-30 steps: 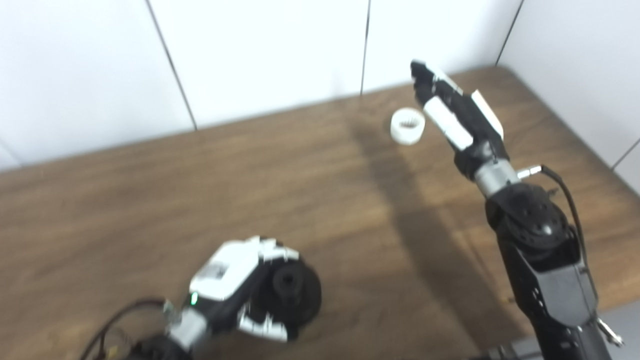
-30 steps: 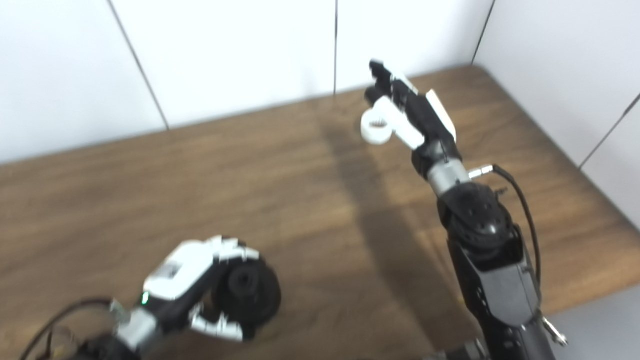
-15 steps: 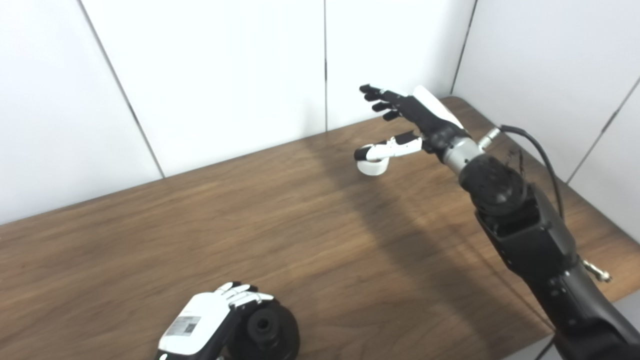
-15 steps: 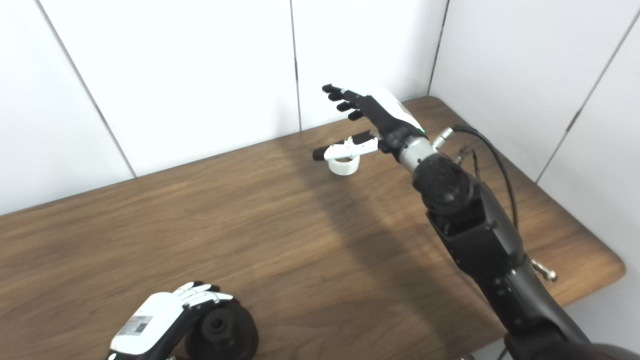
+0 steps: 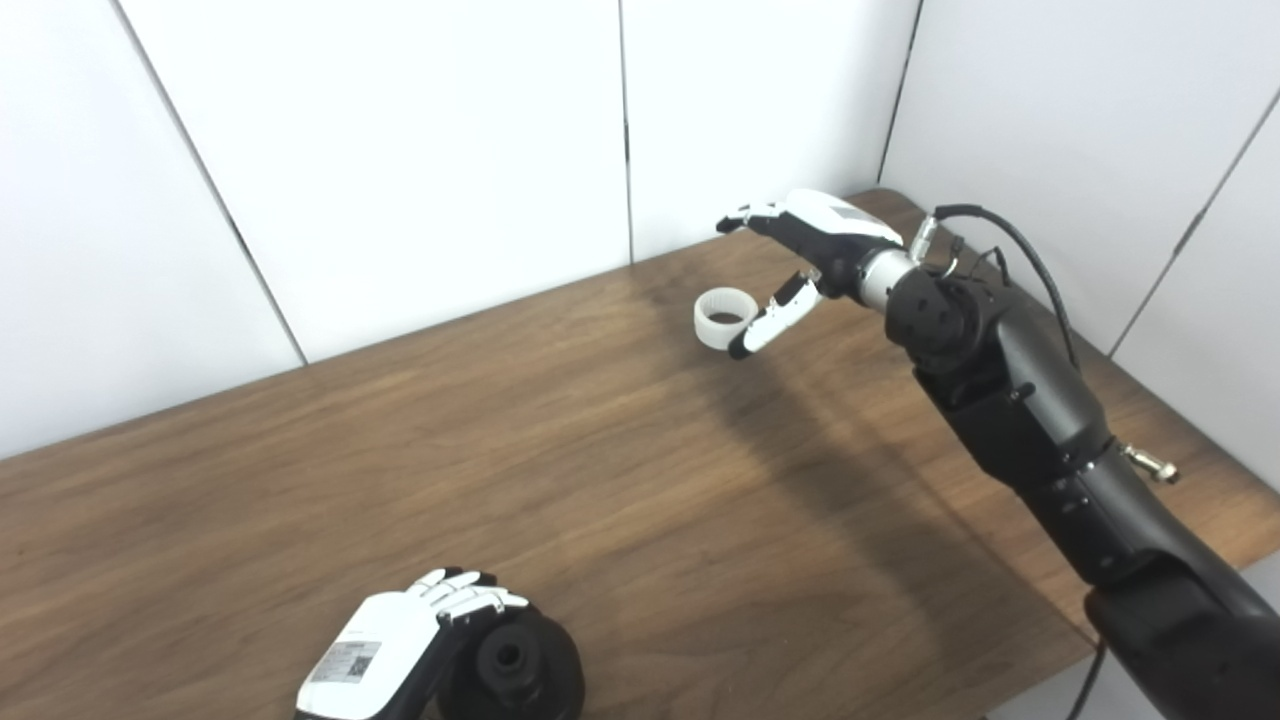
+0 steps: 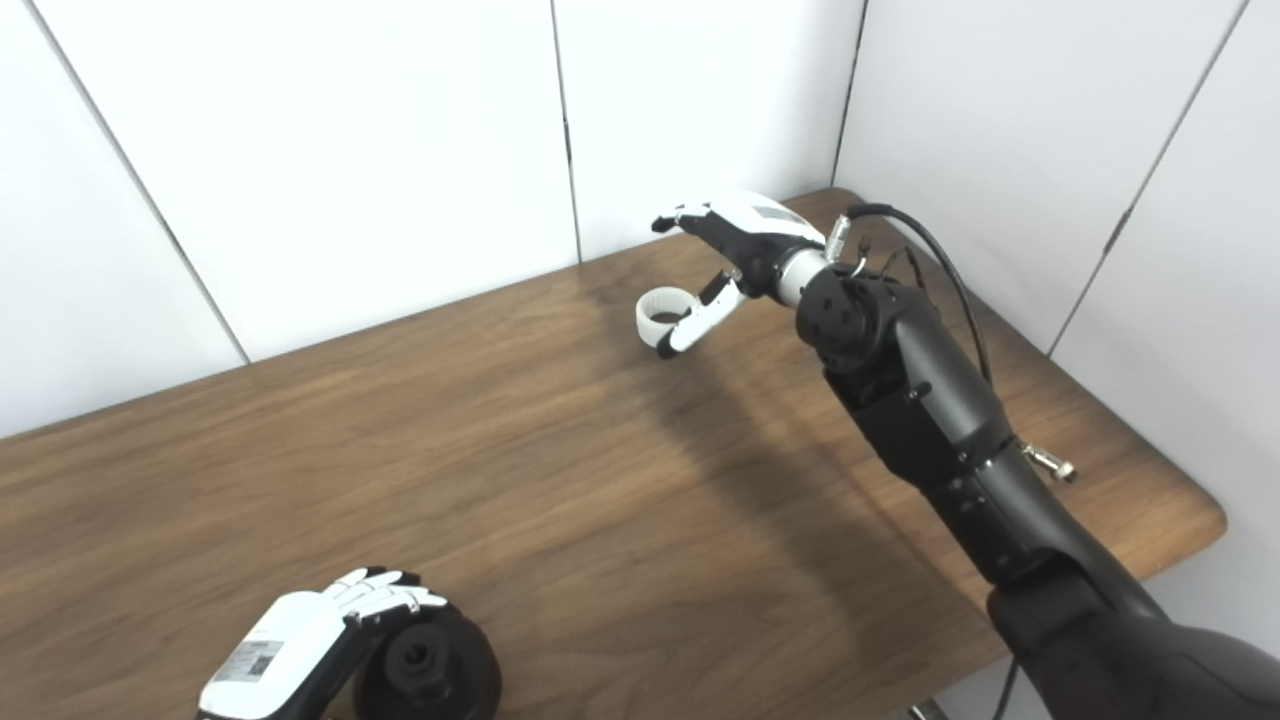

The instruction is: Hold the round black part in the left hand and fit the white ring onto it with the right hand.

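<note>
Lying on the table (image 5: 600,440), the white ring (image 5: 725,317) is seen just beside the right hand (image 5: 812,245), whose fingers are spread apart with nothing held; the thumb tip is at the ring's near side, contact unclear. Well apart, at the near edge, the round black part (image 5: 515,668) is gripped by the left hand (image 5: 400,650), fingers curled over its rim.

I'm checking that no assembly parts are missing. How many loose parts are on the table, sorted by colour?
Black: 1, the round black part under the left hand.
White: 1, the white ring by the right hand.
Total: 2.
</note>
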